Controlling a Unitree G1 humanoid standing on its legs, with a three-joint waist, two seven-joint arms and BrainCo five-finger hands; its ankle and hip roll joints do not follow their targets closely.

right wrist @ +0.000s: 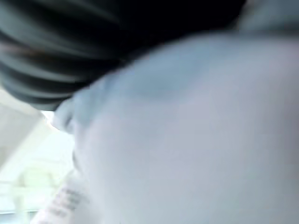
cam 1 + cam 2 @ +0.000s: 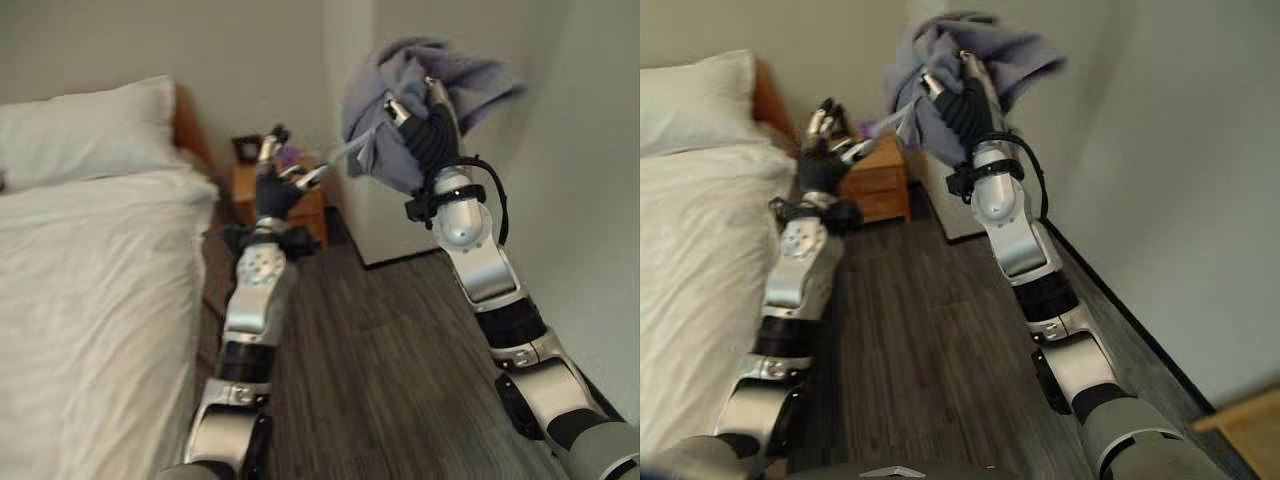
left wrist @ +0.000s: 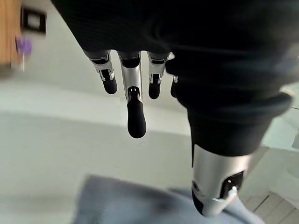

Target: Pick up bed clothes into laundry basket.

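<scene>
Up top, middle-right of frame, the right hand (image 2: 432,125) has its fingers clamped on a bunched grey cloth (image 2: 400,80), so pickup's done. Left hand (image 2: 275,180) hangs empty, fingers spread, beside the bed (image 2: 90,300). Next: find the basket, carry it over, drop.

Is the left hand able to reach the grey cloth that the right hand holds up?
Probably yes. The left hand is open and raised beside the grey cloth bunched on the right hand, with a thin strip of the cloth reaching across to the left thumb.

A soft blue-grey cloth (image 1: 196,140) sits very close, right under the hand's dark ribbed cover (image 1: 93,42).
</scene>
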